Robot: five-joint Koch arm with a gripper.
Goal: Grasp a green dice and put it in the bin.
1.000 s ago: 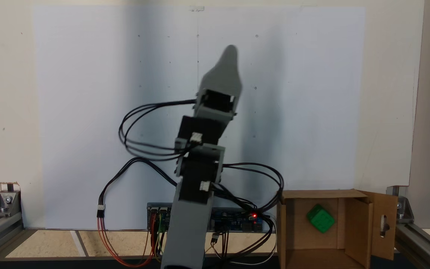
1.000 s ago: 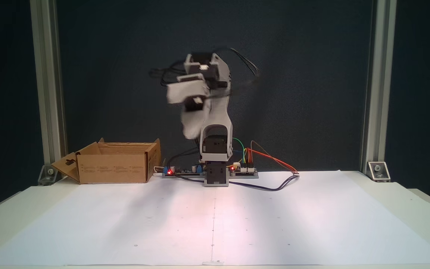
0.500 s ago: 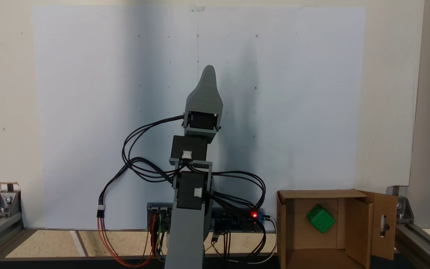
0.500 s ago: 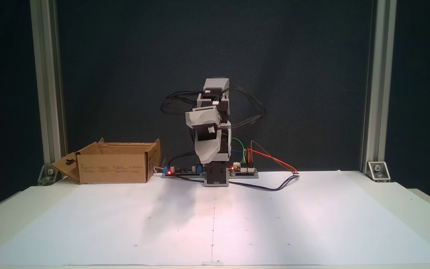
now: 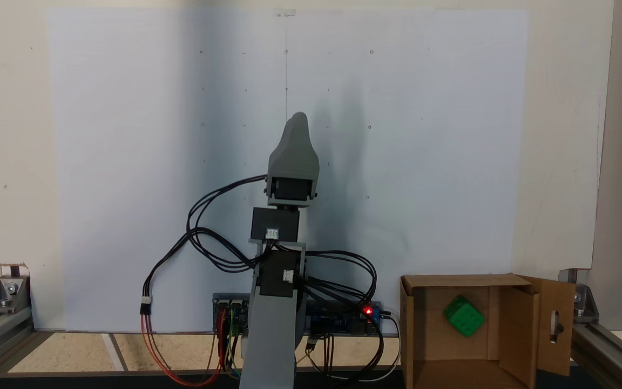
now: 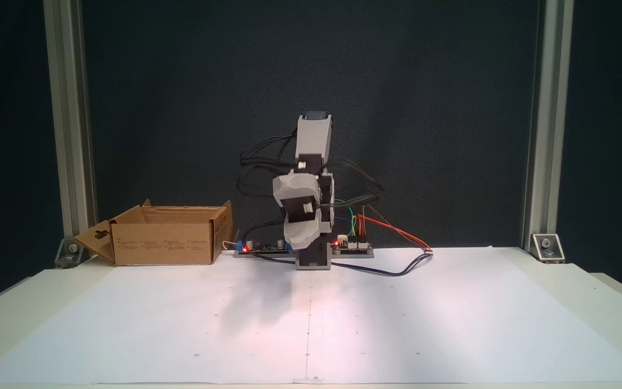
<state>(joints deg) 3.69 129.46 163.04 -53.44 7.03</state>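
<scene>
Already the green dice (image 5: 464, 316) lies inside the bin (image 5: 521, 332); gripper (image 5: 300, 120) opening unclear.

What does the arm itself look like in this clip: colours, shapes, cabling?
Grey printed shells joined by black servo blocks with small white connectors. The gripper is a smooth grey tapering piece with a rounded tip. Black cables loop between joints; red, orange, green and yellow wires run to boards at the base, one with a red light.

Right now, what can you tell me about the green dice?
The green dice is a small, bright green cube with rounded corners, plastic by its look. It lies tilted on the floor of the open brown cardboard bin, one face with round pips turned up to the camera. Nothing else touches it.
</scene>
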